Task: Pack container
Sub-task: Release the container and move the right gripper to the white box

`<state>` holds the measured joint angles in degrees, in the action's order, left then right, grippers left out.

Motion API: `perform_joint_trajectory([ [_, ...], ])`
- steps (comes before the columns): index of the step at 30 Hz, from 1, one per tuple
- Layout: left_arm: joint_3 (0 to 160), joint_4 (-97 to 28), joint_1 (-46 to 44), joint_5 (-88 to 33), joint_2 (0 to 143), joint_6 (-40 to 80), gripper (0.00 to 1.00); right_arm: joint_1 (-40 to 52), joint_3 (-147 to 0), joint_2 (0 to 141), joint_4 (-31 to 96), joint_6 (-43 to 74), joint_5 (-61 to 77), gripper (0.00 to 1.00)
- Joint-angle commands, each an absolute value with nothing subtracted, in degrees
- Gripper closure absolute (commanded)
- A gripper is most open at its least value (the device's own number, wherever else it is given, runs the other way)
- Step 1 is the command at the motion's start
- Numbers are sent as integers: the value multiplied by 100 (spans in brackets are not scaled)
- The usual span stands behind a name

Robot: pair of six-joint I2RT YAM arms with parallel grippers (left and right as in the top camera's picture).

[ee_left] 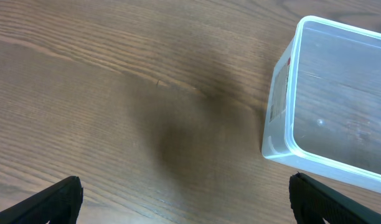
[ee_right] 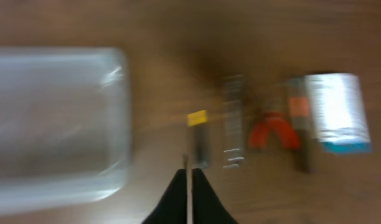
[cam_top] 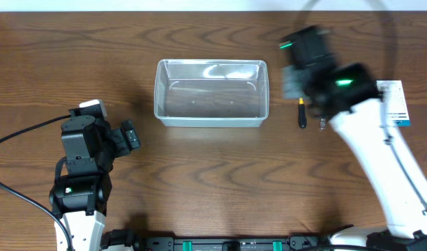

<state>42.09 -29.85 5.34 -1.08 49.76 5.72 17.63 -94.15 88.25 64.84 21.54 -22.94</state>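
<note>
Here's the container (cam_top: 211, 120), clear-walled, sitting mid-desk (cam_top: 213, 188) and, as far as can be told, with nothing in it, so packing looks barely begun. On the right, the right end effector (ee_right: 189, 198) hangs above a row of small items just beside the tub: a yellow-and-black tool (ee_right: 198, 142), a silver piece (ee_right: 233, 121), a red-orange piece (ee_right: 274, 132) and a white-and-blue box (ee_right: 337, 112). That view is smeared, but the fingers look pressed together with nothing between them. The call here is a reach for a first item. The next move needs the jaws to part, line up on the tool nearest the tub, and come down. The items lie close together, so room on either side is tight. The left end effector (ee_left: 184, 183) is spread wide and empty near the tub's left corner, with bare desk around it. On any drop-in, the thin rim is the edge to clear.
</note>
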Motion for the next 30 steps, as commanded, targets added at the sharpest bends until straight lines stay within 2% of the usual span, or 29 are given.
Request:
perform_joint_trajectory([
  [1,4335,-2998,513,-40,4984,493,2,823,-9356,9013,6442,2137,-2517,99],
  [8,4335,-2998,510,-40,4984,493,2,-803,-9249,9710,5824,1719,-2163,99],
  [9,4335,-2998,510,-40,4984,493,2,-965,-9249,9832,5677,1597,-2163,94],
  [12,4335,-2998,510,-40,4984,493,2,-1468,-9249,10296,5159,1059,-2156,62],
  [15,4335,-2998,510,-40,4984,493,2,-1820,-9249,10722,4842,268,-1868,45],
  [17,4335,-2998,510,-40,4984,493,2,-2029,-9249,11021,4727,-661,-1199,38],
  [19,4335,-2998,510,-40,4984,493,2,-2196,-9249,11308,4722,-1568,-283,22],
  [21,4335,-2998,510,-40,4984,493,2,-2318,-9249,11524,4779,-2051,3,14],
  [24,4335,-2998,510,-40,4984,493,2,-2519,-9251,11695,4755,-2053,12,2],
  [30,4335,-2995,510,-40,4984,493,2,-2899,-9251,11716,4558,-2040,69,1],
])
